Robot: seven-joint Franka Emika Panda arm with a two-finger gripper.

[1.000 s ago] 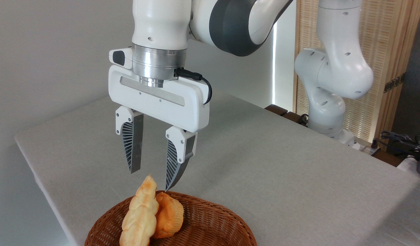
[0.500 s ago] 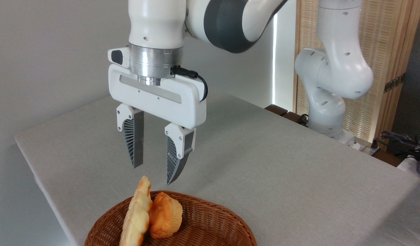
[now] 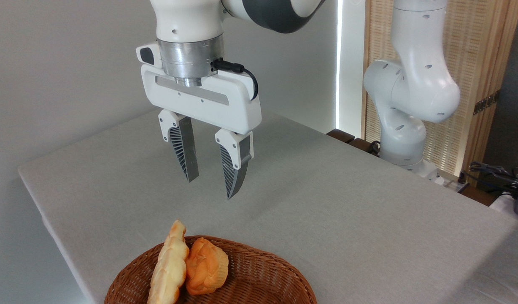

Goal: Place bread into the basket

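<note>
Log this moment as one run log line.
gripper: open, empty, above basket | bread: in basket, beside bun | step: placed

We see the bread (image 3: pixel 170 268) pale golden with a ridged braided top; the bun (image 3: pixel 206 272) beside it deeper orange; the basket (image 3: pixel 259 274) reddish-brown woven wicker; the gripper (image 3: pixel 210 188) white with grey ribbed fingers (image 3: pixel 184 147); the table (image 3: pixel 347 202) light grey.

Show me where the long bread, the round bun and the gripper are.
long bread (image 3: pixel 169 270), fixed camera, on its ridged middle.
round bun (image 3: pixel 206 267), fixed camera, on its orange top.
gripper (image 3: pixel 210 188), fixed camera, midway between its open fingertips.
</note>
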